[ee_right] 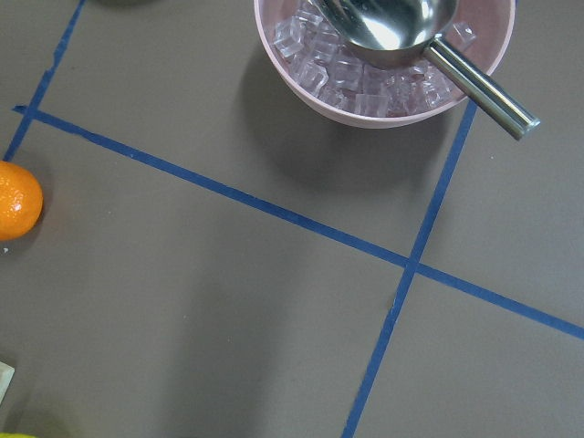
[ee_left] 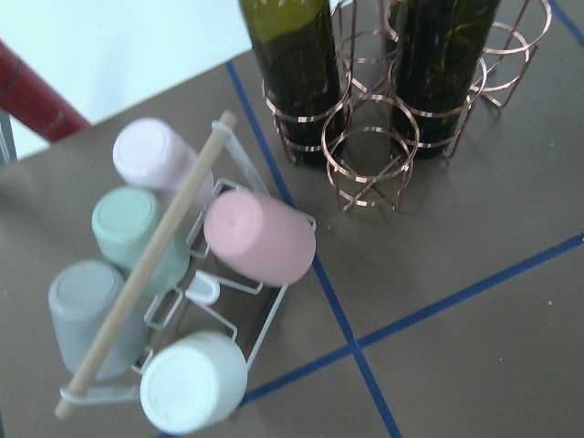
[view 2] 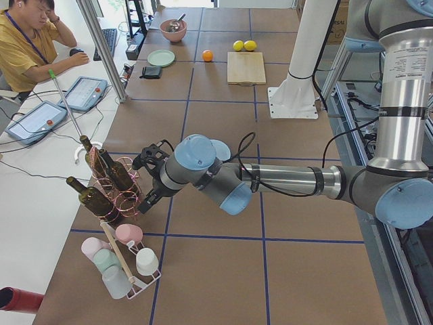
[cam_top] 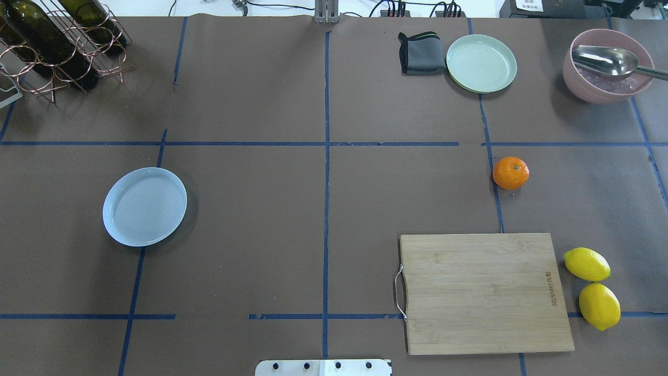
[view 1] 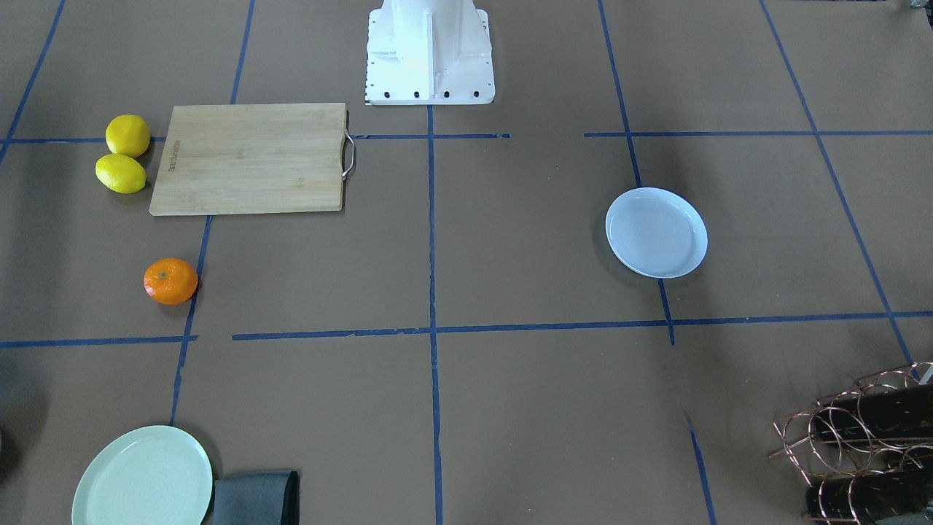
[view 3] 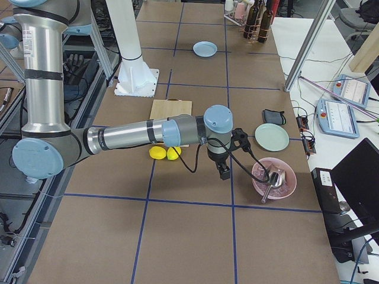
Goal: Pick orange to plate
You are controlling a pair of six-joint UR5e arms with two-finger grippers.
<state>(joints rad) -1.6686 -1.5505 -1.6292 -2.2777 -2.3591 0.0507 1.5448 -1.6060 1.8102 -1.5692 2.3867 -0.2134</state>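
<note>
The orange lies alone on the brown table, on the robot's right side beyond the cutting board; it also shows in the front view and at the left edge of the right wrist view. Far from it, on the robot's left side, the pale blue plate holds nothing. My left gripper hangs by the wine rack, my right gripper beside the pink bowl. Each shows only in a side view, and each is open.
A wooden cutting board and two lemons lie near the orange. A mint-green plate, grey cloth and pink bowl of ice with a metal scoop stand farther out. A wine rack and cup rack sit at the left.
</note>
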